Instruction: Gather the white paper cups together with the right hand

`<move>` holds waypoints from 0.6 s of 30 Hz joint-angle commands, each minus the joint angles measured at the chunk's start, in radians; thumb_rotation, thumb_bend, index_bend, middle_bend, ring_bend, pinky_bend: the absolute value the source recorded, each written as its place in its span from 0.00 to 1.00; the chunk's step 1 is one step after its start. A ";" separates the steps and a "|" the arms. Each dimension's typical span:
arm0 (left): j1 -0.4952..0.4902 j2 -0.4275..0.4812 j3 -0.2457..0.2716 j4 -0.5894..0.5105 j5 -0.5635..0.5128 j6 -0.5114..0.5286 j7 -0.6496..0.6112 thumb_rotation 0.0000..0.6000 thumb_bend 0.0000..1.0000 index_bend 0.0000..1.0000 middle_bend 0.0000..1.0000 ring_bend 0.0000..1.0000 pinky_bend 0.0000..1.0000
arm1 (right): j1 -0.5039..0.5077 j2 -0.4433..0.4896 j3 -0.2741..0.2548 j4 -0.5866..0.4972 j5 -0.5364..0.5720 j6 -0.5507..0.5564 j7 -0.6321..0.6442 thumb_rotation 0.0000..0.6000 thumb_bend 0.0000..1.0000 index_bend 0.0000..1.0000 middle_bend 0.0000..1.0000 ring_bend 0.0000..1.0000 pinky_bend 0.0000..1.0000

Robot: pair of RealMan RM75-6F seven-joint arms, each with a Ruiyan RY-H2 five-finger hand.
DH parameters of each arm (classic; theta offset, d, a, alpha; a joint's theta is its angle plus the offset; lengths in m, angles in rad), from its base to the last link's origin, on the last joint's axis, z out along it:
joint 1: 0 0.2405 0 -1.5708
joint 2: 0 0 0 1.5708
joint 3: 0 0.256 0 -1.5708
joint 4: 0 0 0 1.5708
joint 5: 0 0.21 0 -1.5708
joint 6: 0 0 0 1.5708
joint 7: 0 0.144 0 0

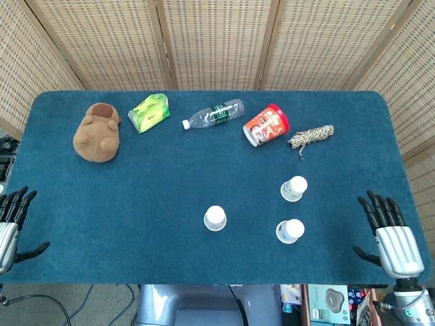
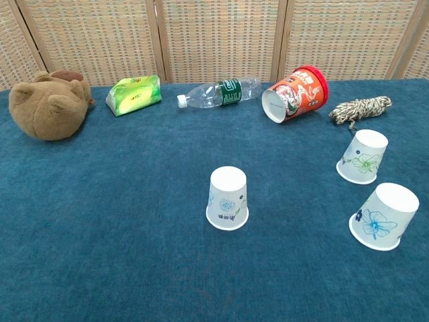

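Three white paper cups stand upside down on the blue table [image 1: 136, 197]. One cup [image 1: 215, 218] [image 2: 228, 198] is near the front middle. A second cup [image 1: 290, 231] [image 2: 384, 217] sits front right, and a third cup [image 1: 294, 188] [image 2: 362, 157] stands just behind it. My right hand [image 1: 389, 234] hovers at the table's right front corner, fingers spread, holding nothing, well right of the cups. My left hand [image 1: 10, 221] is at the left front edge, fingers apart and empty. Neither hand shows in the chest view.
Along the back lie a brown plush bear [image 1: 98, 132], a green tissue pack [image 1: 149, 113], a plastic bottle [image 1: 214, 114], a red noodle tub [image 1: 266, 125] on its side and a twine bundle [image 1: 310, 137]. Wicker screens stand behind the table.
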 commanded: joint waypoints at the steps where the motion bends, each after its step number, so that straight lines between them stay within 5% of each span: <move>1: -0.001 0.002 -0.006 -0.003 -0.005 0.001 -0.002 1.00 0.16 0.00 0.00 0.00 0.00 | 0.132 0.027 -0.035 0.036 -0.081 -0.204 0.237 1.00 0.00 0.00 0.06 0.00 0.08; 7: 0.000 0.003 -0.014 -0.004 -0.013 0.003 -0.008 1.00 0.16 0.00 0.00 0.00 0.00 | 0.215 -0.025 -0.032 0.089 -0.094 -0.326 0.191 1.00 0.02 0.03 0.18 0.11 0.27; 18: -0.008 0.003 -0.032 0.000 -0.055 -0.018 -0.008 1.00 0.16 0.00 0.00 0.00 0.00 | 0.285 -0.128 -0.020 0.132 -0.071 -0.413 0.185 1.00 0.23 0.12 0.29 0.23 0.41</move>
